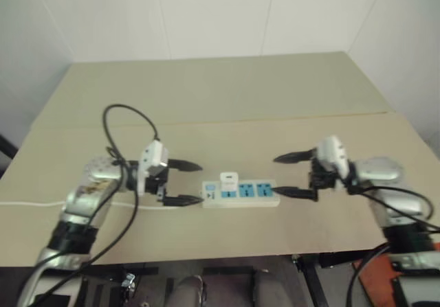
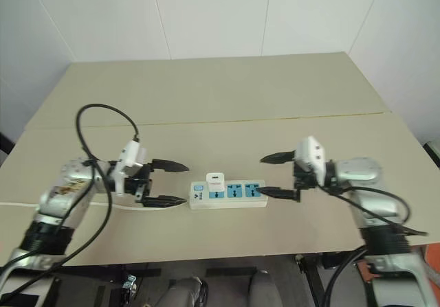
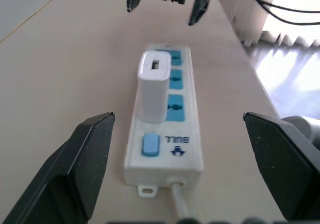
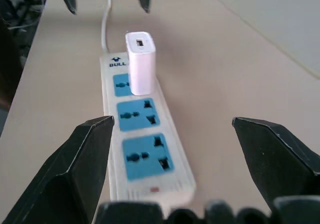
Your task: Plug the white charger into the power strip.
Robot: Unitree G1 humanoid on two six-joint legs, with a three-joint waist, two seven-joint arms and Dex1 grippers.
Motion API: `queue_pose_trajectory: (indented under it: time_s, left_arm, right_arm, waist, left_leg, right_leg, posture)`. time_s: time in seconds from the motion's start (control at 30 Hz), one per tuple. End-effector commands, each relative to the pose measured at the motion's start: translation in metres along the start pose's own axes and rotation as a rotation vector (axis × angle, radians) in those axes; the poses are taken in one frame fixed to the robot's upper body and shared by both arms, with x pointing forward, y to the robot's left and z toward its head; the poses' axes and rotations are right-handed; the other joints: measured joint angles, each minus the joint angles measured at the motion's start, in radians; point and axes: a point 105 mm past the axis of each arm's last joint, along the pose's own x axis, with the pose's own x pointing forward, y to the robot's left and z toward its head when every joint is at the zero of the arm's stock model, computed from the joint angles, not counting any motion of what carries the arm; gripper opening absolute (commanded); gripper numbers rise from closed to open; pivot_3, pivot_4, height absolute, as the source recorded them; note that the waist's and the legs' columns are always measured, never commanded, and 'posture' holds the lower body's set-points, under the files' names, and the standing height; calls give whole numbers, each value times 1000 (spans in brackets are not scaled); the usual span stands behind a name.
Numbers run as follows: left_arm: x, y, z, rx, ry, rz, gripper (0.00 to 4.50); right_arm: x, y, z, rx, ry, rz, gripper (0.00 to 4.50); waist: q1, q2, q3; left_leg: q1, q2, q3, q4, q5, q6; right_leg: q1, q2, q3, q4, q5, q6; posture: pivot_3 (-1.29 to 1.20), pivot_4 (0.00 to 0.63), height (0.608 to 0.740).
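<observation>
Trouble from here would most likely come from the two arms, since each gripper hangs level with an end of the power strip, which lies just below the middle of the right eye view on the tan table. The left gripper, left of centre in that frame, has its black fingers spread wide and empty around the strip's switch end; the right gripper, right of centre, is spread just as wide and empty at the far end. A careless sweep by either could, I judge, shove the light strip along the table or knock the charger askew. The thin white cord running off towards the lower left edge could also snag a finger and drag the strip. Going down in size: the strip is a long white bar with three blue socket faces and a blue switch. The white charger is a small upright block standing in the socket nearest the switch, its top port showing; whether it is pushed fully home I cannot tell, so it could still sit loose.
</observation>
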Motion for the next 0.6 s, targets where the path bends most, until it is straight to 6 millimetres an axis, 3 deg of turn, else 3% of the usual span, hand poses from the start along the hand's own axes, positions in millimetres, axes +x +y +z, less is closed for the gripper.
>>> queue_pose_trajectory:
  time_s: [0.03, 0.13, 0.23, 0.6]
  left_arm:
    - [-25, -3, 22, 33, -10, 42, 4475]
    - [-46, 3, 23, 42, 40, 107, 4475]
    - [-55, 5, 24, 46, 56, 138, 4475]
    - [-45, 3, 24, 39, 32, 108, 4475]
  right_arm:
    - [-30, -4, 18, -28, -18, -74, 4500]
    - [-54, -5, 15, -18, 29, -135, 4500]
    - [-64, -5, 14, -15, 49, -170, 4500]
    - [-66, 2, 14, -16, 58, -212, 4500]
  waist:
    - [0, 0, 3]
    - [1, 1, 5]
    - [0, 1, 5]
    - [0, 1, 6]
  left_leg:
    - [0, 0, 0, 0, 0, 0]
    - [0, 0, 2, 0, 0, 0]
    - [0, 1, 3, 0, 0, 0]
    - [1, 10, 11, 0, 0, 0]
  right_leg:
    - [0, 0, 0, 0, 0, 0]
    - [1, 0, 0, 0, 1, -1]
    - [1, 0, 0, 0, 1, -1]
    - [1, 5, 1, -2, 3, -4]
  posture:
    - [0, 150, 740]
    - [0, 150, 740]
    - [0, 150, 740]
    - [0, 150, 740]
